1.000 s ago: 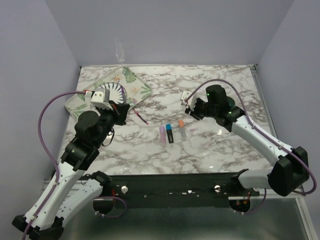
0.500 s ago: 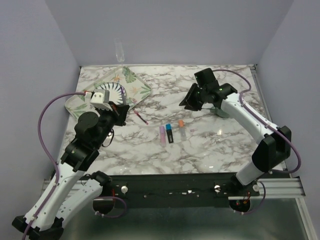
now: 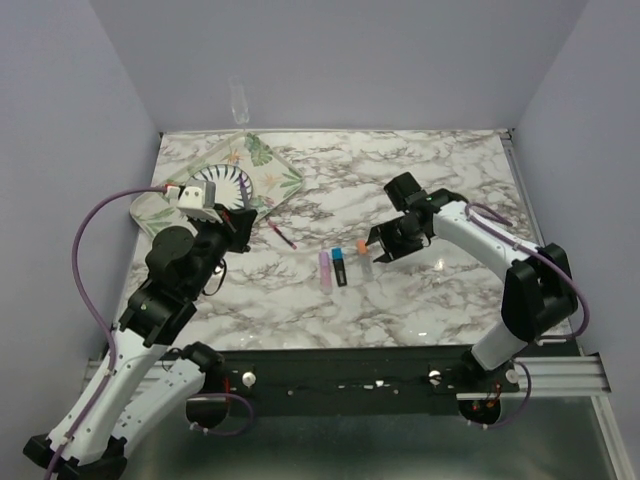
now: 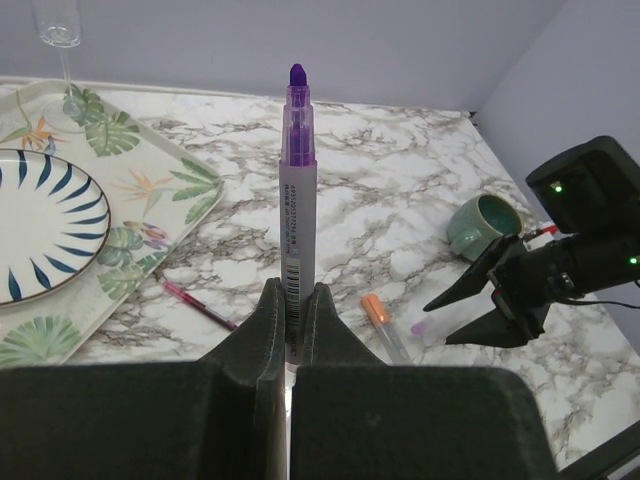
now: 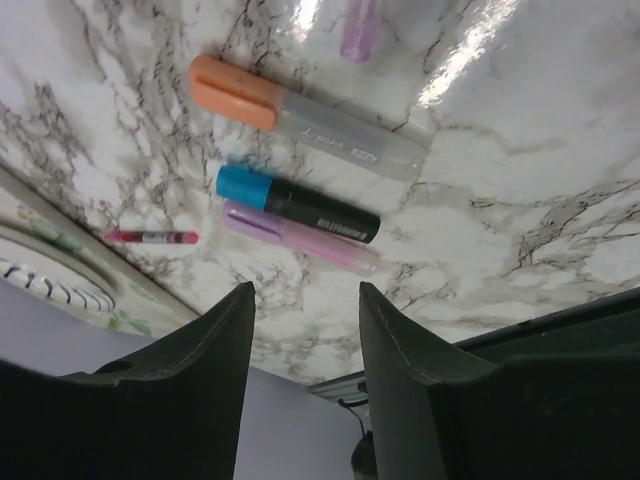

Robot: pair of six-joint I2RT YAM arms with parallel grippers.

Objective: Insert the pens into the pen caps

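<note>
My left gripper (image 4: 297, 300) is shut on a purple marker (image 4: 298, 170), held uncapped with its tip pointing away; in the top view the left gripper (image 3: 235, 225) is near the tray. My right gripper (image 3: 370, 252) is open and empty, just above the row of markers, and shows in the right wrist view (image 5: 305, 290). On the table lie a grey marker with an orange end (image 5: 310, 120), a black marker with a blue end (image 5: 300, 205) and a pink-purple marker (image 5: 300, 240). A light purple cap (image 5: 360, 30) lies beside them. A thin red pen (image 3: 280, 236) lies left of them.
A leaf-patterned tray (image 3: 270, 175) with a striped plate (image 3: 222, 183) sits at the back left. A clear glass (image 3: 239, 100) stands behind it. A teal-green mug (image 4: 483, 224) stands behind my right gripper.
My right arm has swung from the back near the mug down and forward to the markers, jaws open. My left arm has barely moved and still holds the purple marker.
</note>
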